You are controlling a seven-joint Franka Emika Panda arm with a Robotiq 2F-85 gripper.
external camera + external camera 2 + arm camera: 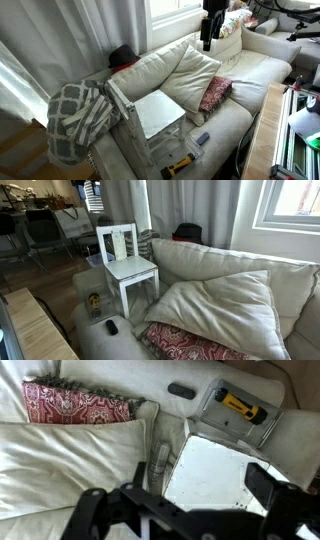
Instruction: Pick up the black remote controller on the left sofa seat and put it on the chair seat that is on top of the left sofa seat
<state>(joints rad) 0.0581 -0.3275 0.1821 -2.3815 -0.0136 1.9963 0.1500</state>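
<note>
The black remote controller (202, 138) lies on the cream left sofa seat (225, 125), near its front edge; it also shows in the other exterior view (111, 326) and the wrist view (182, 391). The pale chair seat (158, 112) sits in a white chair frame resting on the sofa, and shows in the other exterior view (133, 272) and the wrist view (215, 470). My gripper (206, 42) hangs high above the sofa seat, far from the remote. In the wrist view the gripper (180, 500) is open and empty above the chair seat.
A yellow-and-black tool (180, 162) lies next to the chair, near the remote (243, 407). A red patterned pillow (215, 95) lies partly under the big cream cushion (70, 460). A grey-and-white blanket (80, 115) hangs over the sofa arm. A wooden table (40, 330) stands in front.
</note>
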